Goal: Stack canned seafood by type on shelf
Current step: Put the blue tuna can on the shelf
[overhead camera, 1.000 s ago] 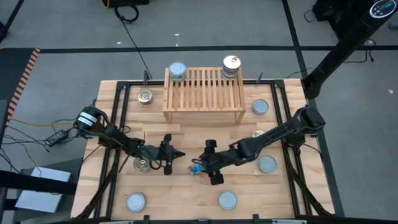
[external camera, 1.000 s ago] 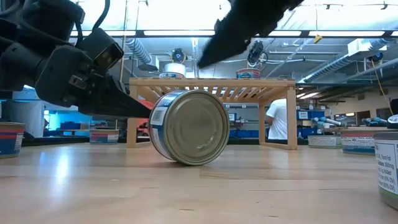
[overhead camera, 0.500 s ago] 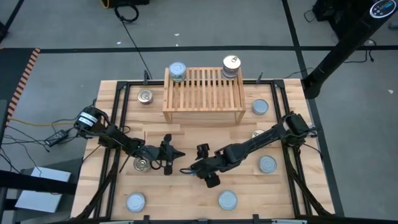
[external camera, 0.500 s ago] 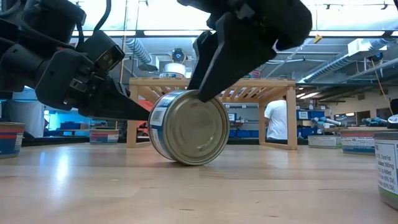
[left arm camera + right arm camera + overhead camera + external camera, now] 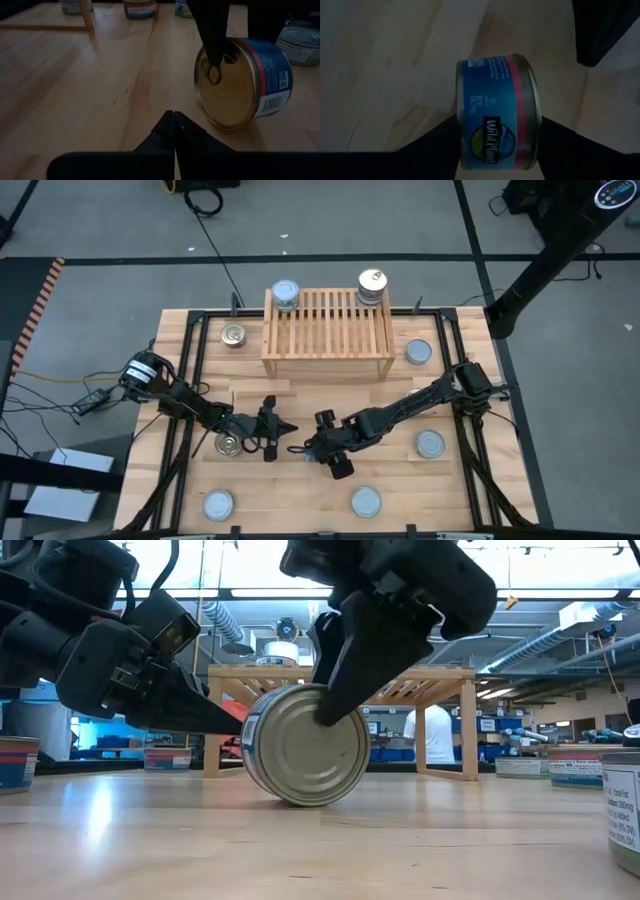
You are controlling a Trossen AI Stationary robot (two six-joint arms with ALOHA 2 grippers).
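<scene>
A tin (image 5: 311,449) with a blue label lies on its side mid-table, golden pull-tab lid (image 5: 227,82) facing my left gripper. My right gripper (image 5: 322,446) is closing on it, one finger (image 5: 350,660) across its plain bottom face and one across the lid. My left gripper (image 5: 287,428) is shut and empty, its tip (image 5: 174,119) pointing at the tin from a short gap away. The wooden shelf (image 5: 328,330) stands at the back, with a silvery-blue tin (image 5: 286,293) on its left top corner and a golden-lid stack (image 5: 372,285) on its right.
Loose tins stand around the table: golden-lid ones (image 5: 234,334) (image 5: 228,444) on the left, silvery-blue ones (image 5: 218,504) (image 5: 366,501) (image 5: 430,444) (image 5: 418,351) along the front and right. A person (image 5: 432,735) stands in the room beyond the shelf.
My right gripper came down and left over the lying tin and began closing on its two flat faces. The tin turned slightly. The left arm stayed still.
</scene>
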